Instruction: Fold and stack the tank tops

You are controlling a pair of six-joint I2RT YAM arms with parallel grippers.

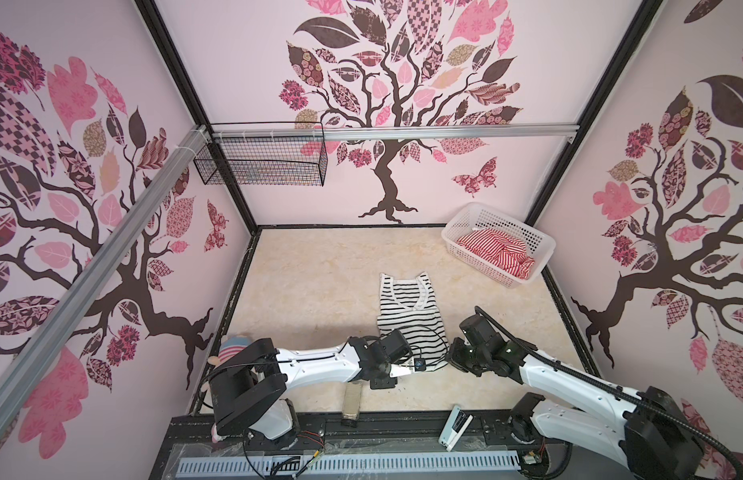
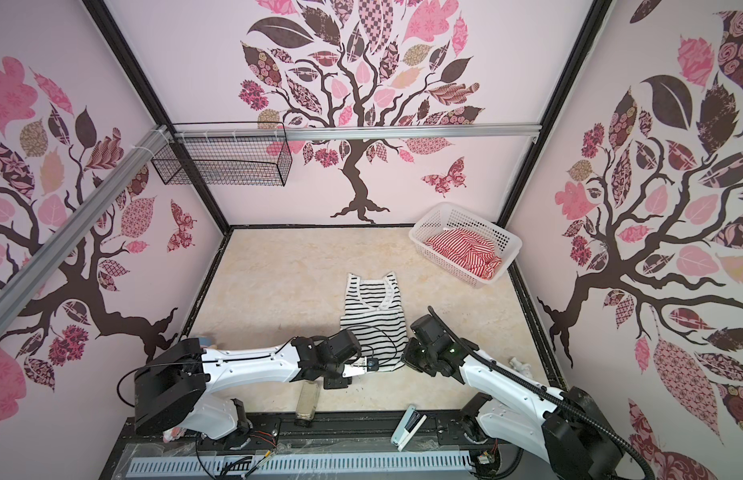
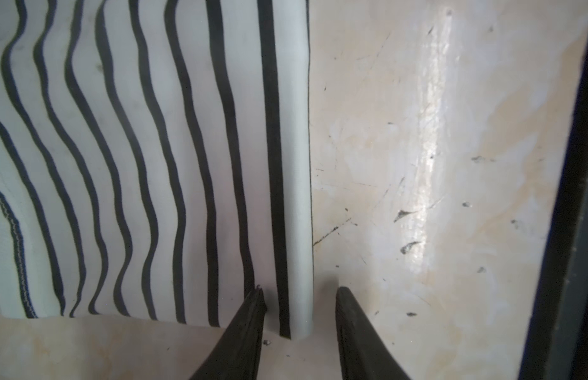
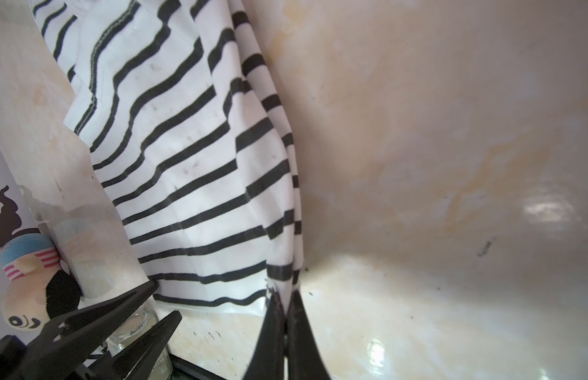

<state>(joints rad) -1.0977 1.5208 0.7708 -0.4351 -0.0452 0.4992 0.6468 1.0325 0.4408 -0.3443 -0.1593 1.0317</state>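
Observation:
The black-and-white tank top (image 1: 409,307) (image 2: 374,309) lies flat mid-table, straps toward the back wall and hem toward the front. My left gripper (image 1: 403,371) (image 3: 299,291) is at the hem's near-left corner, open, its fingers standing either side of the white hem edge (image 3: 297,197) without closing on it. My right gripper (image 1: 448,359) (image 4: 287,294) is shut on the near-right hem corner, and the cloth (image 4: 187,164) rises in a pinched fold from its tips. The red-and-white tank top (image 1: 496,251) (image 2: 465,251) sits crumpled in the white basket (image 1: 457,226).
A glass jar (image 1: 352,401) and a white hand-held device (image 1: 456,426) lie at the table's front edge. A striped plush toy (image 1: 230,349) sits behind the left arm. A black wire basket (image 1: 262,160) hangs from the rail at back left.

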